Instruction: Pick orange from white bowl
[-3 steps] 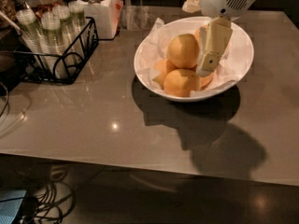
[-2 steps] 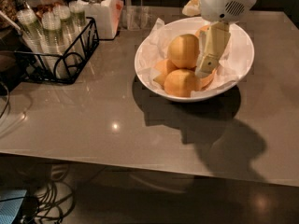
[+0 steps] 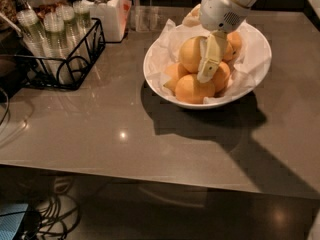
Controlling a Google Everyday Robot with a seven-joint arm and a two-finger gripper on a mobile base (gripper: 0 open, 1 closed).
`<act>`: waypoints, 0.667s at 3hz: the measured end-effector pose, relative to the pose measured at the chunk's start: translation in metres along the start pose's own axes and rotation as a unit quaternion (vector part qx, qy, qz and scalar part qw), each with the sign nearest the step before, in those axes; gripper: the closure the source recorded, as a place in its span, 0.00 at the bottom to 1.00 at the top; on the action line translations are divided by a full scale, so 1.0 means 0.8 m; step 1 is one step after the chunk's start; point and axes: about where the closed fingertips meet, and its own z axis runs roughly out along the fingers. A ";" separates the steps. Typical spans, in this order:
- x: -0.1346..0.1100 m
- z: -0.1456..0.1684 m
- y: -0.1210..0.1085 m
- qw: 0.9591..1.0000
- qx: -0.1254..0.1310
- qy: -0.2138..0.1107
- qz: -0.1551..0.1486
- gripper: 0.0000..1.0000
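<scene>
The white bowl point(image 3: 159, 79), lined with crumpled white paper, stands on the grey-brown table and holds several yellow-orange fruits. The orange point(image 3: 190, 54), round and pale, sits on top of the pile at the left. My gripper point(image 3: 206, 73) reaches down from the upper right on a white arm. It is inside the bowl, open in front of the orange's right side and above the lower front fruit point(image 3: 189, 90). Deeper orange fruits point(image 3: 234, 41) lie behind and to the right of it.
A black wire rack point(image 3: 75, 64) with clear cups stands at the left. A white lidded jar point(image 3: 105, 9) stands behind it, with clear glasses point(image 3: 142, 18) beside it. The table's front edge point(image 3: 150, 176) runs across the lower view, with cables below left.
The gripper has shifted a little to the left inside the bowl, closer to the round orange. The bowl and fruits have not moved.
</scene>
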 end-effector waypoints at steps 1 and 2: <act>0.017 0.019 -0.010 1.000 -0.014 0.005 0.004 0.00; 0.017 0.019 -0.011 1.000 -0.014 0.005 0.005 0.11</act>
